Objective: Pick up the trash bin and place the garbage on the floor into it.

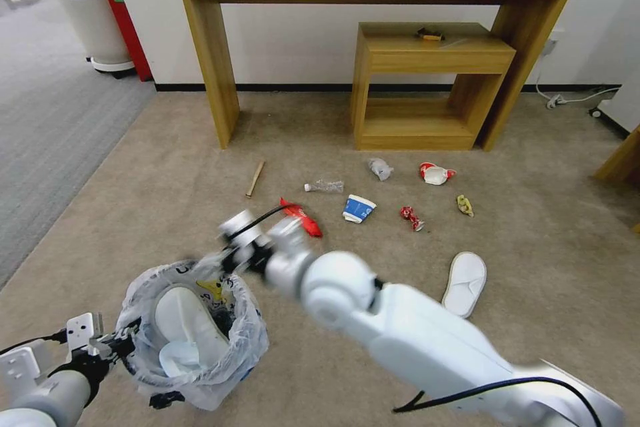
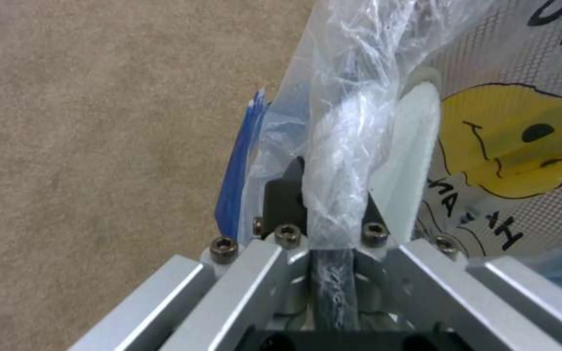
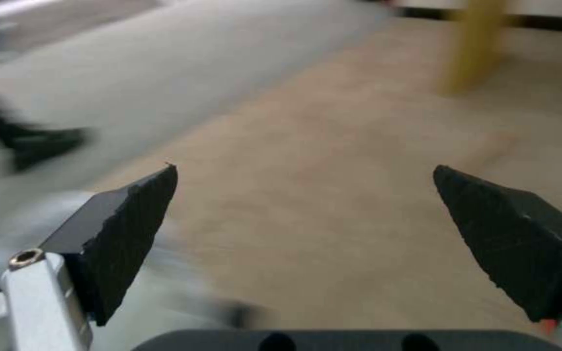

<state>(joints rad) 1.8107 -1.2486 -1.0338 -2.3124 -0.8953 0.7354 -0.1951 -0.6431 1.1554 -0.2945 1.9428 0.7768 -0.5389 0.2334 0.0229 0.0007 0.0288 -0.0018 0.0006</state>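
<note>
Over floor (image 1: 167, 167): left gripper (image 2: 333, 229) clamping trash bin (image 1: 193, 327) rim, keeping it raised.
Right gripper (image 3: 304, 234): jaws gaping, empty, hovering beside the rim.

Left end effector (image 1: 127, 345) gripping trash bin (image 1: 200, 373), slipper (image 1: 190, 327) inside

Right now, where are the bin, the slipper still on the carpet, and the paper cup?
trash bin (image 1: 230, 347), head view, on its bagged front rim.
slipper (image 1: 465, 282), head view, middle of its upper.
paper cup (image 1: 358, 208), head view, its side wall.
</note>
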